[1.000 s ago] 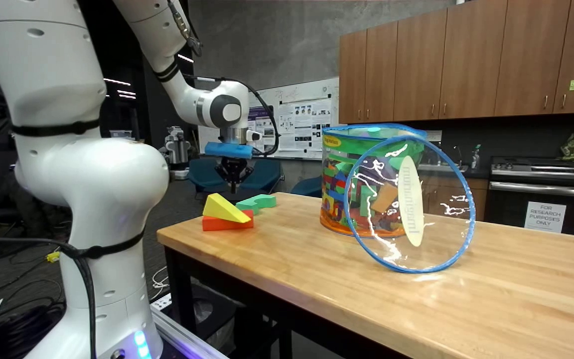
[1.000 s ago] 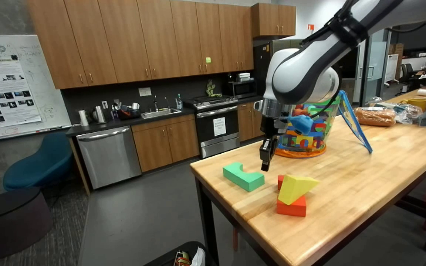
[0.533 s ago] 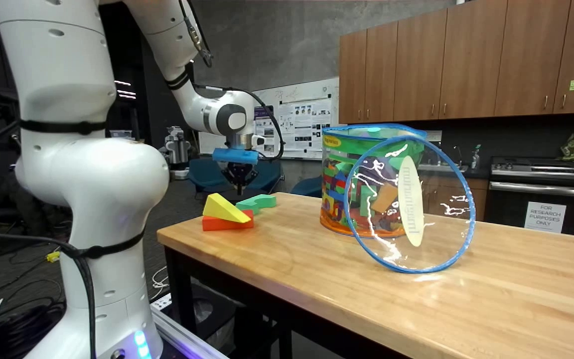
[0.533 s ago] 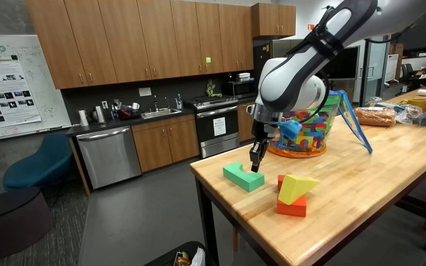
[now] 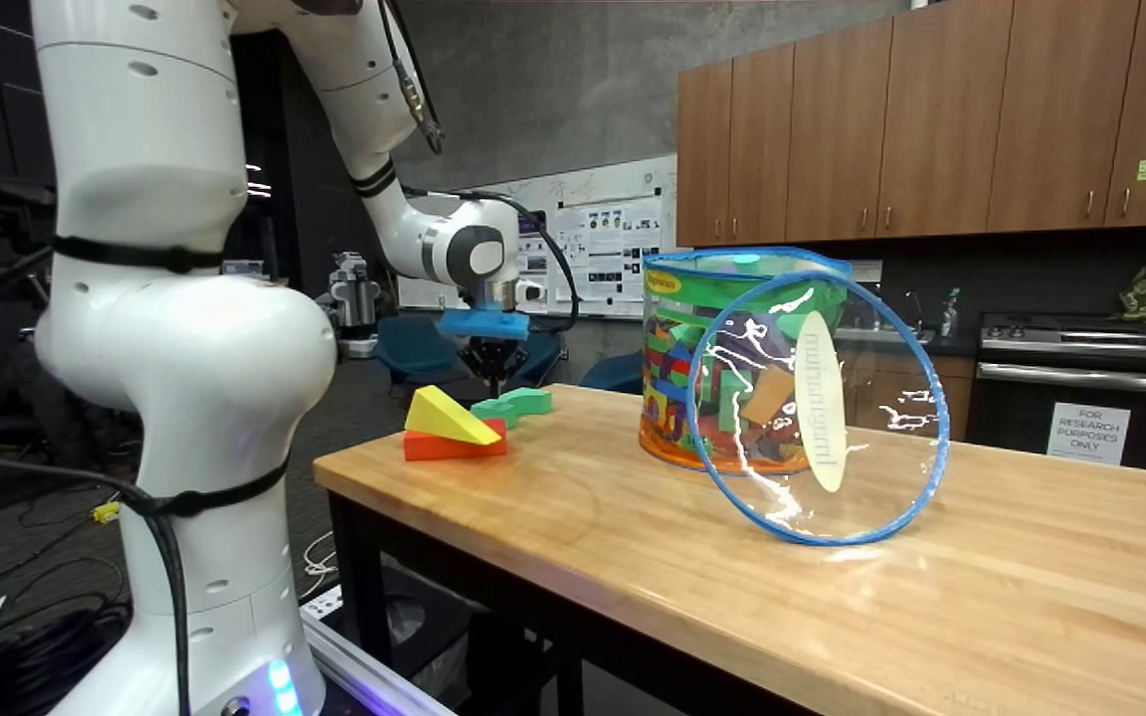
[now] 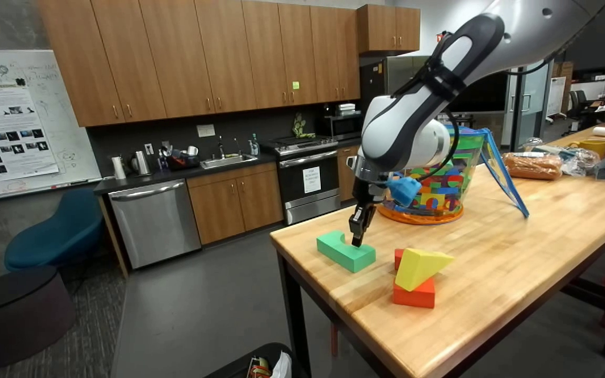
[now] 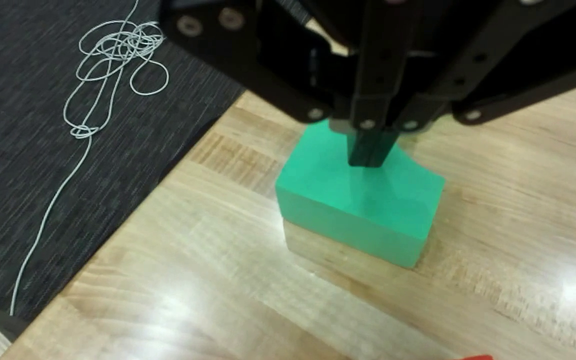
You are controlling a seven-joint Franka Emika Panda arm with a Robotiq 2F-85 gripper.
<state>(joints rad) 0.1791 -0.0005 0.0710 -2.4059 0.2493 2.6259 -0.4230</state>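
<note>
My gripper is shut with nothing between its fingers and points down over a green block with a curved notch. In an exterior view its tips stand right at the top of the green block, near the notch. Whether they touch it I cannot tell. Closer to the table's near corner, a yellow wedge lies tilted on red blocks. The wedge also shows in an exterior view, where the gripper is partly behind the green block. A red corner enters the wrist view's lower edge.
A clear bin full of colored blocks stands on the wooden table. Its round blue-rimmed lid leans beside it. Bagged bread lies farther along the table. The table's edge runs close to the green block.
In an exterior view my shut gripper moves left and slightly down, from beside the green block to over it. The blocks, bin and lid stay where they were.
</note>
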